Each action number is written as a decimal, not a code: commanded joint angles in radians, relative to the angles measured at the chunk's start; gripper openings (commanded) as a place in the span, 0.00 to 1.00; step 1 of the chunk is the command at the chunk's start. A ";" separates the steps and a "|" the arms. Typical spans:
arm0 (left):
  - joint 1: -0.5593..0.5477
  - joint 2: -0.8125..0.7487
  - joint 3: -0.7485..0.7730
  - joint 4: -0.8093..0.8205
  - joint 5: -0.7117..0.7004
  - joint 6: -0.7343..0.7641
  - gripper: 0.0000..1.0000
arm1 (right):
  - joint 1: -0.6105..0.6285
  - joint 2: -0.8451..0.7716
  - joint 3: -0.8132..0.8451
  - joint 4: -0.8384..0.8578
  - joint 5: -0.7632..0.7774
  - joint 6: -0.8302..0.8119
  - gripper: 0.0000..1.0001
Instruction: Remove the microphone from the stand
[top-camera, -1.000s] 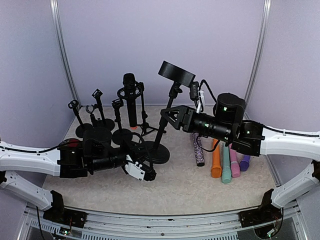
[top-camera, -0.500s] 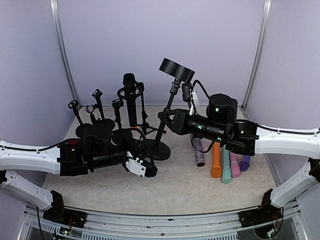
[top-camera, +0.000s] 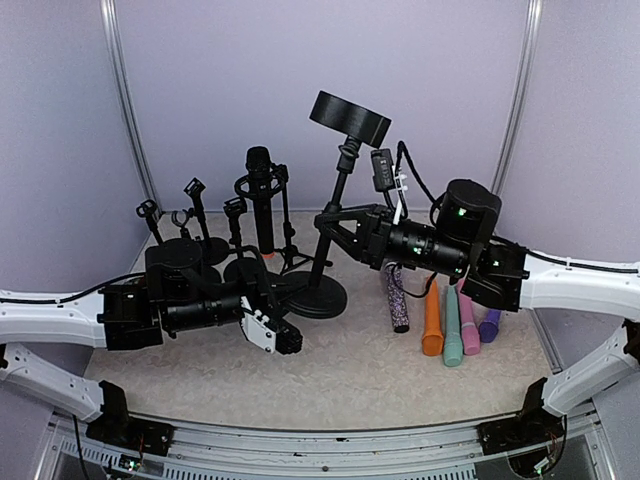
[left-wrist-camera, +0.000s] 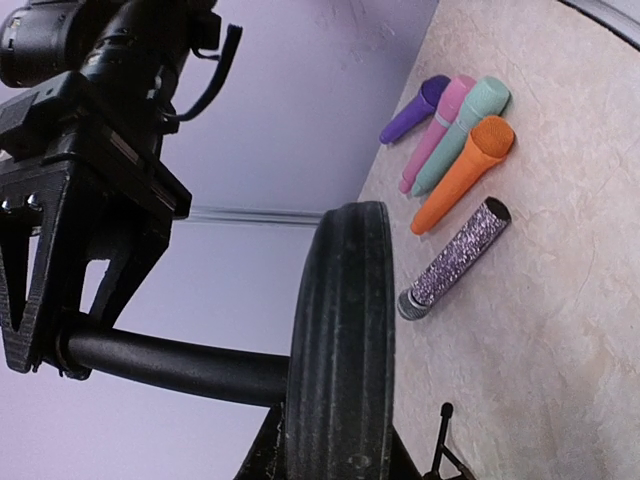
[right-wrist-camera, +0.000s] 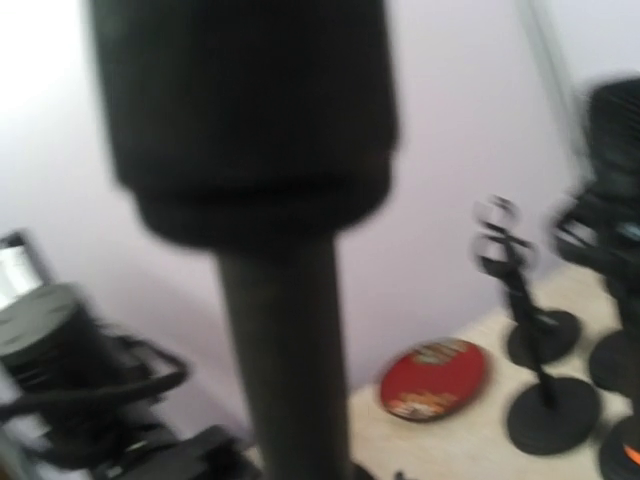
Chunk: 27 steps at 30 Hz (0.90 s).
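The right gripper (top-camera: 330, 225) has risen and now tilts the round-based stand (top-camera: 322, 262), which it pinches by the smooth black pole, so the flat disc (top-camera: 350, 117) on top sits higher. The left arm has risen a little. The left gripper (top-camera: 288, 343) has its fingers slightly apart, low over the speckled beige table (top-camera: 350, 385), near the stand's ribbed base. The black cylindrical microphone (top-camera: 260, 200) stands upright in its clip at the back, left of that stand and apart from both grippers. Five coloured microphones (top-camera: 432, 325), one of them glittery, lie at right.
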 joint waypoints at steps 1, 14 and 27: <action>0.022 -0.027 0.034 0.053 0.053 -0.071 0.00 | 0.014 -0.054 0.017 0.237 -0.359 0.034 0.00; 0.025 -0.013 0.042 0.074 0.064 -0.074 0.00 | 0.010 0.006 0.058 0.441 -0.782 0.165 0.00; 0.025 0.009 -0.014 0.320 -0.031 -0.021 0.00 | 0.003 -0.152 -0.039 -0.022 0.171 -0.020 0.77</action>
